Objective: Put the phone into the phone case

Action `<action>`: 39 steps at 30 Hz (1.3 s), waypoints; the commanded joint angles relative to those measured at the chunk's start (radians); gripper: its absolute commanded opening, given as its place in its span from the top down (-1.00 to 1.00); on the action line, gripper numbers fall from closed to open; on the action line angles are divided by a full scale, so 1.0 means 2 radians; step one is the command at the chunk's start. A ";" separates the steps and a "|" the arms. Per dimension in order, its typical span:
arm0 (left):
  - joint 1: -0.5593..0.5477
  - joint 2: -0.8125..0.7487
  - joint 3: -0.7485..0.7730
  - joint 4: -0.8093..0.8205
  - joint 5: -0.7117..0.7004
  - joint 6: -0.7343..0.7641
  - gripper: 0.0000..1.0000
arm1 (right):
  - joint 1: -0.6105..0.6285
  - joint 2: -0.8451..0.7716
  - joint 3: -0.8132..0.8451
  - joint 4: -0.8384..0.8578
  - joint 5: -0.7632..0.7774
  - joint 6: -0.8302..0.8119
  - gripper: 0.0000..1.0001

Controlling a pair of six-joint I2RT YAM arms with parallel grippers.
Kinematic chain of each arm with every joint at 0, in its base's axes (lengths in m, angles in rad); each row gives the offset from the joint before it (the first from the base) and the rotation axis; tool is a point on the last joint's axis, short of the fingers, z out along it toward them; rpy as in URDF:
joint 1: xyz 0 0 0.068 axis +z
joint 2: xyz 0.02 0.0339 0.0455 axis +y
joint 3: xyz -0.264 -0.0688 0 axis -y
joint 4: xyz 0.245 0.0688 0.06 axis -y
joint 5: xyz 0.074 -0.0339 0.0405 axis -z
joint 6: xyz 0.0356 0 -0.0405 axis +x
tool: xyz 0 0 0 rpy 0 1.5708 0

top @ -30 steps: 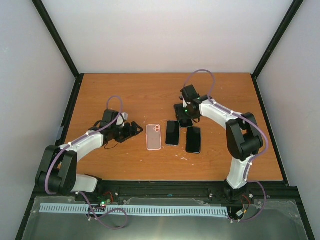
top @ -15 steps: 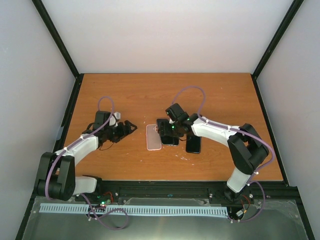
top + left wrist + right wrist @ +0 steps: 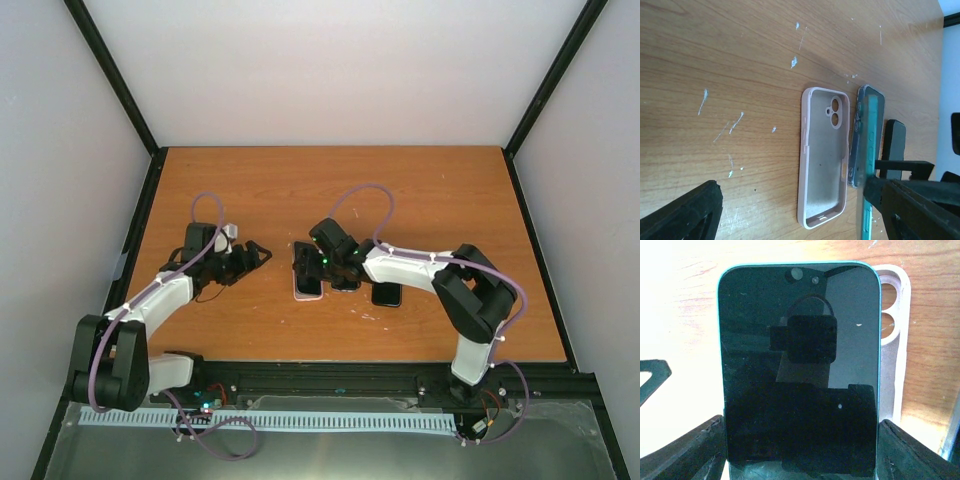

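The pink phone case (image 3: 824,160) lies open side up on the wooden table and holds nothing; it also shows as the phone case (image 3: 306,294) and the phone case (image 3: 894,330). My right gripper (image 3: 800,455) is shut on the phone (image 3: 800,340), which has a black screen and a teal rim. The fingers grip its two long sides. In the left wrist view the phone (image 3: 869,150) shows edge-on, raised over the case's right side. From above, the right gripper (image 3: 315,265) hangs over the case. My left gripper (image 3: 262,252) stands open just left of the case, holding nothing.
Just right of the pink case lies a clear-edged case or phone (image 3: 861,130). A dark phone (image 3: 387,294) lies flat further right, partly under the right arm. Black frame rails border the table.
My right arm has swung left with the phone, from behind the dark phones to over the pink case. The left gripper has shifted slightly up and left, still open.
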 commanded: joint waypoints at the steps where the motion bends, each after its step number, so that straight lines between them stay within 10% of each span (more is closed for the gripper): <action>1: 0.004 -0.010 -0.004 -0.003 0.008 0.012 -0.73 | 0.004 0.022 0.017 0.044 0.005 0.034 -0.15; 27: 0.004 0.028 -0.007 0.043 0.059 0.017 -0.53 | 0.013 0.060 0.028 0.024 0.052 0.047 -0.21; 39: 0.004 0.069 0.003 0.062 0.084 0.022 -0.39 | 0.013 0.039 0.032 -0.007 0.066 0.038 -0.72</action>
